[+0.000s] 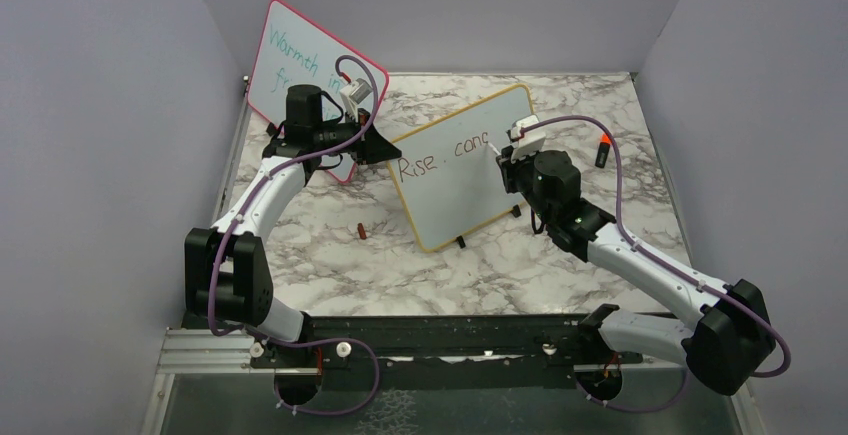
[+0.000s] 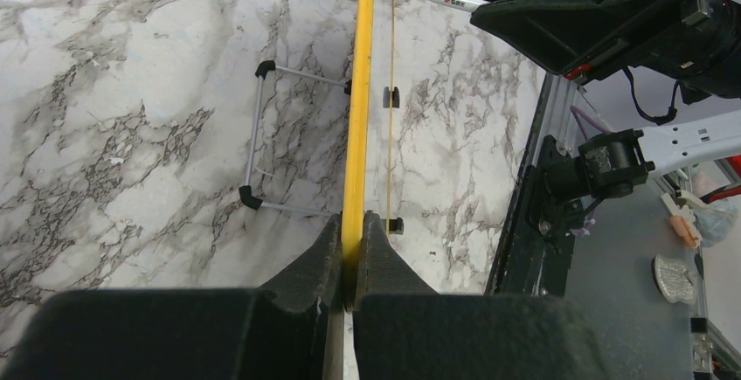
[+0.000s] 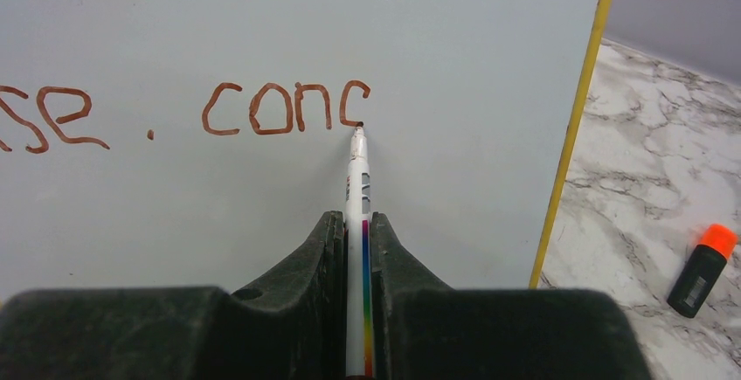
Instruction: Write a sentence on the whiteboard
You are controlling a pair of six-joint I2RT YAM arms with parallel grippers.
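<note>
The whiteboard (image 1: 465, 170) with its yellow-orange frame stands tilted mid-table on small black feet. On it the sentence (image 1: 443, 157) reads "Rise. conc" in brownish-red; in the right wrist view the sentence (image 3: 262, 109) ends in a part-drawn letter. My left gripper (image 1: 392, 149) is shut on the board's left edge, and in the left wrist view the left gripper (image 2: 353, 221) pinches the yellow frame (image 2: 358, 100) seen edge-on. My right gripper (image 3: 356, 219) is shut on a white marker (image 3: 356, 179) with a rainbow stripe, tip touching the board at the last letter.
A pink-red-framed board (image 1: 300, 75) with teal writing stands behind the left arm. A small brownish cap (image 1: 361, 231) lies on the marble left of the whiteboard. A black marker with an orange cap (image 1: 603, 151) lies at the right, also the orange-capped marker (image 3: 702, 268).
</note>
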